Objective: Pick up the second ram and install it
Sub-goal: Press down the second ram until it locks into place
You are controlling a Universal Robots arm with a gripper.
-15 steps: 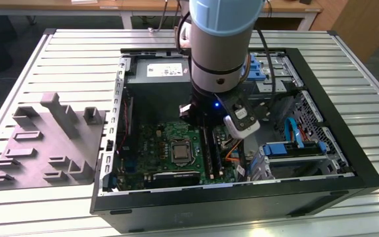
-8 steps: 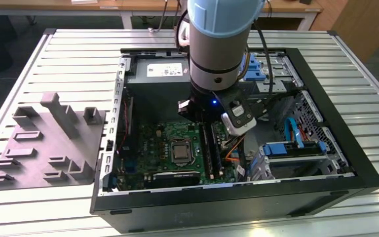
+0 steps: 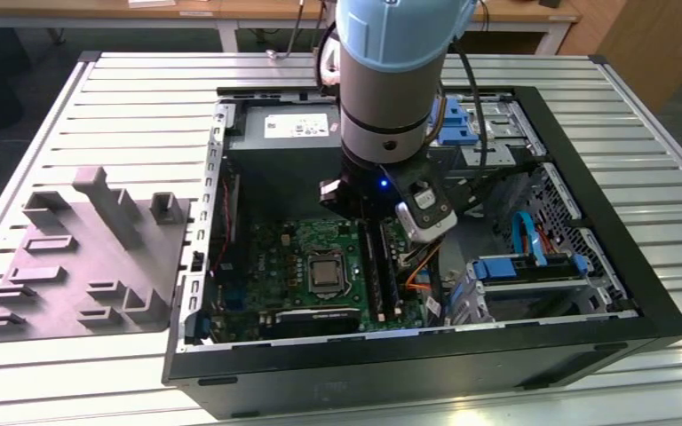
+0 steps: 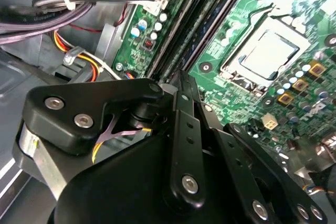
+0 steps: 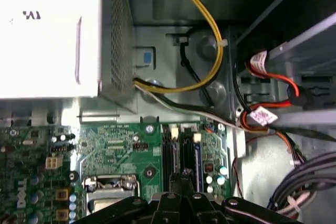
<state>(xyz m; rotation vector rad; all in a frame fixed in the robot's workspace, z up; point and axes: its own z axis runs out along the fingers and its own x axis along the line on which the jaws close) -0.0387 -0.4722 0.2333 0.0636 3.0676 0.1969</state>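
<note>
**Clerk:** Item one, gripper. Condition?

**Checker:** Fingers drawn together to a narrow tip, nothing bulky between. Thin board edge in the pinch: cannot tell. Lowered into the open case, poised over the slot bank of the green motherboard.

**Clerk:** Item two, second ram. Location?

**Checker:** Likely match: thin blue strip, on edge, standing in the slot bank just beside the gripper tip. Not aloft, not on the outer table. Whether first or second stick: not certain.

**Clerk:** Bearing and axis, exterior view as dial?

**Checker:** Slot bank at 3 o'clock of the processor socket. Long axis 12 to 6, parallel to the neighbouring black slots. Gripper at the 12 o'clock end, toward the grey power-supply box. Strip trailing off from the tip toward 6 o'clock.

**Clerk:** Seating?

**Checker:** Judged in or very near its slot; latches not legible.

**Clerk:** Nearer arm?

**Checker:** Single arm only.
</note>
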